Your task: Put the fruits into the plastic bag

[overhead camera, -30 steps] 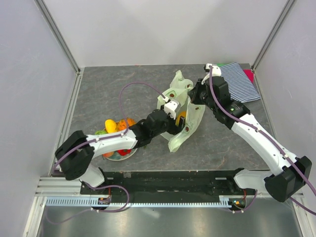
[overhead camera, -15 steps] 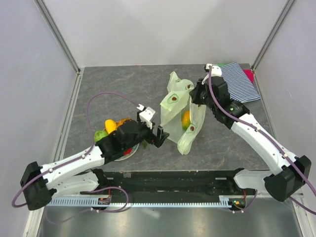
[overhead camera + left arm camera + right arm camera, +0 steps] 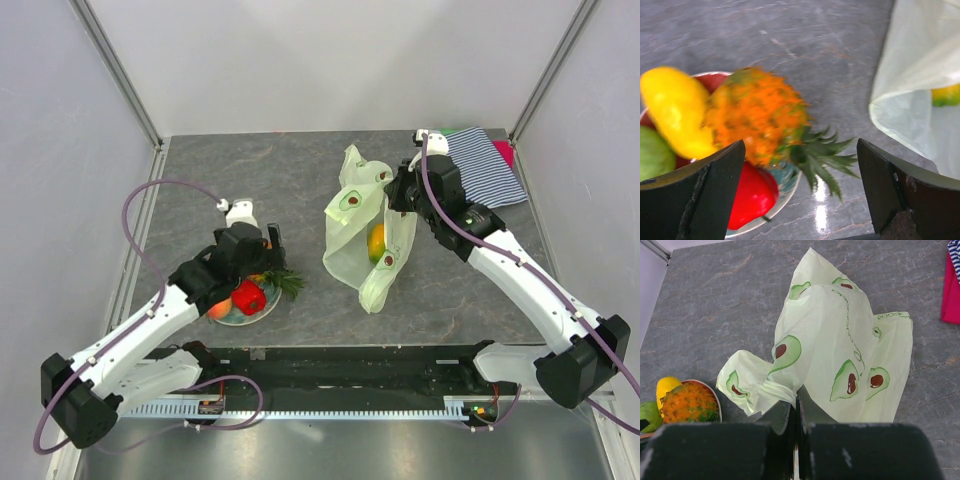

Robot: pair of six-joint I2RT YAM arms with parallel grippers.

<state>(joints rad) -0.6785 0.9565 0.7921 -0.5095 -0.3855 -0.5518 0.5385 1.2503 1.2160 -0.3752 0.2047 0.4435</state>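
My left gripper (image 3: 262,245) is open and empty, hovering over the plate (image 3: 262,312). In the left wrist view (image 3: 800,192) the orange pineapple (image 3: 757,115), yellow lemon (image 3: 672,110), green apple (image 3: 652,155) and red pepper piece (image 3: 752,195) lie on the plate between and below the jaws. A peach (image 3: 220,308) shows at the plate's edge. My right gripper (image 3: 400,195) is shut on a bunched handle of the pale green plastic bag (image 3: 360,235) and holds it up (image 3: 796,400). An orange-green mango (image 3: 377,242) lies inside the bag.
A striped blue-white cloth (image 3: 490,165) over a red cloth (image 3: 952,295) lies at the back right corner. Grey walls with metal rails enclose the table on three sides. The bag's lower end (image 3: 372,292) rests on the table.
My left arm has pulled back out of the bag mouth and swung left to above the plate. The mango stays in the bag. The right arm holds still.
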